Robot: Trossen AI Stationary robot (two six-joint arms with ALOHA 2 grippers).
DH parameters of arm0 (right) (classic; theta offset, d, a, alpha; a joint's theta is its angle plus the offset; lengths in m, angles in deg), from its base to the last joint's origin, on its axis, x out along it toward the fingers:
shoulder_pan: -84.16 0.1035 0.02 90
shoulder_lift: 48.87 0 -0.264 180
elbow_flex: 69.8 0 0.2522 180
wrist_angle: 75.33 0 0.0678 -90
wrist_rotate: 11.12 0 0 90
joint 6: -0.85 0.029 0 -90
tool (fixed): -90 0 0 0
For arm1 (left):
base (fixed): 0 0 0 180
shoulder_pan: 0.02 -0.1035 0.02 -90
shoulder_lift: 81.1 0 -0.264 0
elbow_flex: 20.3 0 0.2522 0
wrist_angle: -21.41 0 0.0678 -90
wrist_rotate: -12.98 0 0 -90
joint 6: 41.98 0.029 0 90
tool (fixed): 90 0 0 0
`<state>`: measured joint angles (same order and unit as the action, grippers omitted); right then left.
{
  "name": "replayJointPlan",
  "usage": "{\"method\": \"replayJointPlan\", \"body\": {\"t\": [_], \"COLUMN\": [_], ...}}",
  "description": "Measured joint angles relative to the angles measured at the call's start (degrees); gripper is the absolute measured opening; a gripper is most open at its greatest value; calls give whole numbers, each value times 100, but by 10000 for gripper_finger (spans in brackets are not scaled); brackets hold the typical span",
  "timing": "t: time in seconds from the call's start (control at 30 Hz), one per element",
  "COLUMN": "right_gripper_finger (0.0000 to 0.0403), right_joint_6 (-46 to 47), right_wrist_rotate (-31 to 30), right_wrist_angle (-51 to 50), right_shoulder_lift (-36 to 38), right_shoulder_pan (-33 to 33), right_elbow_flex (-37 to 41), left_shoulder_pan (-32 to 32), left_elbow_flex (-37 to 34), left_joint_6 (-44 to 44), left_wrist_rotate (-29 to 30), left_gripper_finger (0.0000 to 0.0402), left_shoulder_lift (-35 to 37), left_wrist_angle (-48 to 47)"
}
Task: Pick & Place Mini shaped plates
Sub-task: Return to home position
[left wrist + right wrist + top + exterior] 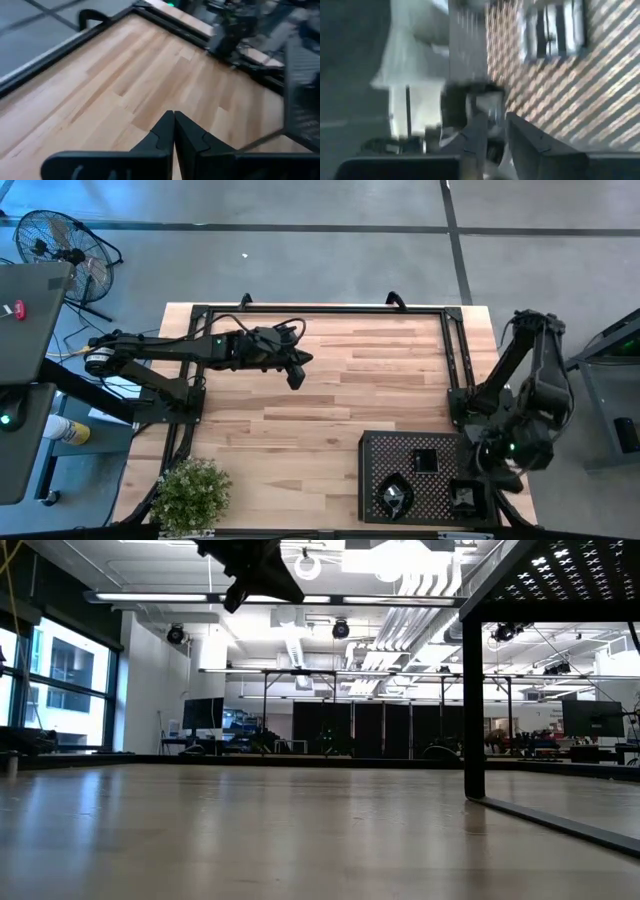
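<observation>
Near edge of desk (300, 430): potted plant (190, 495) at the left corner, black perforated shelf (375, 455) at the right.

On the shelf top:
- square plate (424, 461) toward the far side
- bent-edged plate (394, 496) near left
- third plate (463, 498) near right

All are dark and glossy. Cannot tell whether any is a stack.

Right tool (496, 120) is over the shelf's right side, close to the third plate, with its arm folded at the desk's right edge. Fingers stand slightly spread. Nothing seems pinched, though the wrist view is blurred.

Farther, left of centre: left tool (296, 375) hangs over bare wood, well apart from the shelf. Fingers (165, 131) are pressed together and hold nothing.

Beyond the far left corner, a fan (60, 245) stands on the floor.
</observation>
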<state>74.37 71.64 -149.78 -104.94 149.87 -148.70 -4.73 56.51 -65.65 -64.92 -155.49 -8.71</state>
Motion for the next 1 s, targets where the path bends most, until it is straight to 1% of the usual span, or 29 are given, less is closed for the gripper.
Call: {"method": "replayJointPlan", "body": {"t": [0.1, 0.17, 0.23, 0.27, 0.33, 0.43, 0.53, 0.63, 0.73, 0.77, 0.83, 0.9, 1.0], "right_gripper_finger": [31, 9, 8, 10, 7, 2, 2, 1, 1, 1, 1, 1, 1], "right_joint_6": [-790, -1623, -2524, -2987, -3969, -5108, -5792, -6079, -5977, -5926, -5955, -6072, -6138], "right_wrist_rotate": [-702, -1240, -1681, -1805, -1784, -1256, -367, 660, 1495, 1687, 1817, 1775, 1649], "right_wrist_angle": [-41, -125, -97, 28, 623, 2119, 3989, 5704, 6908, 7215, 7607, 7554, 7402], "right_shoulder_lift": [374, 668, 1006, 1186, 1551, 2019, 2193, 1994, 1655, 1597, 1574, 1619, 1795], "right_shoulder_pan": [-338, -707, -1270, -1609, -2444, -3868, -5253, -6475, -7482, -7725, -8062, -8240, -8351], "right_elbow_flex": [0, 78, 287, 447, 877, 1676, 2526, 3276, 3780, 3885, 4008, 4105, 4296], "left_shoulder_pan": [-168, -274, -409, -491, -628, -806, -1047, -1398, -1791, -1921, -2149, -2335, -2493], "left_elbow_flex": [-4, -159, -478, -675, -1106, -1692, -2079, -2310, -2519, -2592, -2778, -3014, -3470], "left_joint_6": [208, 529, 717, 767, 783, 840, 880, 990, 1016, 1034, 1082, 1171, 1215], "left_wrist_rotate": [-540, -819, -1042, -1128, -1201, -1240, -1403, -1840, -2221, -2328, -2524, -2545, -2416], "left_gripper_finger": [2, 1, 1, 1, 1, 0, 0, 0, 0, 0, 0, 0, 0], "left_shoulder_lift": [-2, 0, 4, -1, -2, 7, 181, 489, 823, 940, 1186, 1468, 1948], "left_wrist_angle": [363, 1099, 1817, 2162, 2834, 3722, 4122, 4128, 4109, 4122, 4124, 4092, 4092]}}
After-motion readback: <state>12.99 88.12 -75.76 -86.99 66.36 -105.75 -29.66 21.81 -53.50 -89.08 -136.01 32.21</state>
